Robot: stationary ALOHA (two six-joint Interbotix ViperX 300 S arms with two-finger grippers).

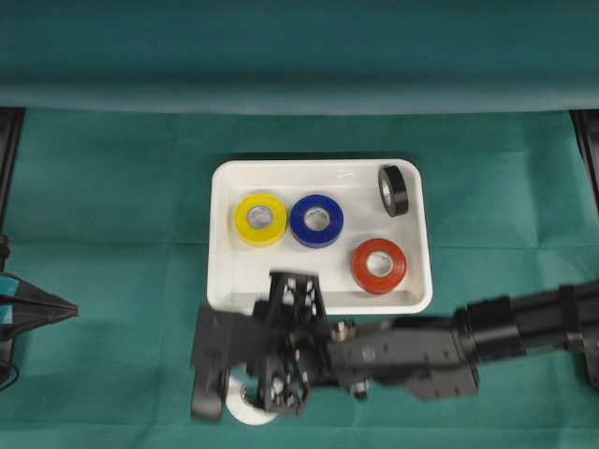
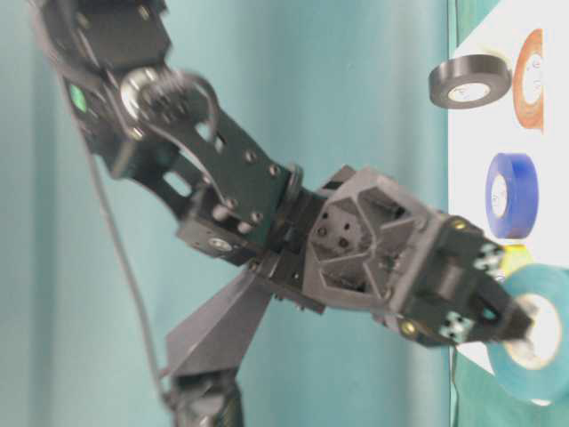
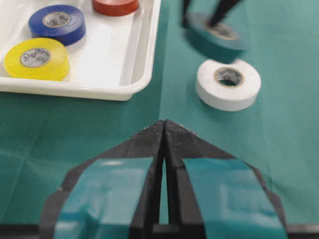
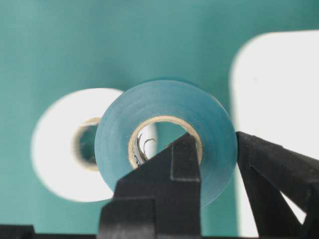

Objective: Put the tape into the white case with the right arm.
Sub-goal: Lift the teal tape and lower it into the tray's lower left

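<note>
The right gripper (image 4: pixel 209 159) is closed on a teal tape roll (image 4: pixel 164 137): 1 finger (image 4: pixel 172 169) passes through the roll's core, and the other finger presses on the outside of the rim, so the wall of the roll is pinched between them. In the left wrist view the teal tape roll is held clear of the green cloth on the tabletop (image 1: pixel 112 187), just outside the near long rim of the white case (image 1: pixel 225 281) and near that rim's left end.

A white tape roll (image 3: pixel 228 83) lies flat on the cloth, directly in front of the held roll and apart from it, near the front edge of the tabletop.

The white case sits at the centre of the tabletop. It contains 4 rolls:
- yellow roll (image 1: pixel 260 218), flat, left side
- blue roll (image 1: pixel 316 221), flat, just beside the yellow roll
- red roll (image 1: pixel 378 265), flat, toward the near right corner
- black roll (image 1: pixel 393 190), standing on edge in the far right corner

The left gripper (image 3: pixel 164 134), marked with light-blue tape strips, is at the left edge of the tabletop, fingers pressed together with nothing between them
</note>
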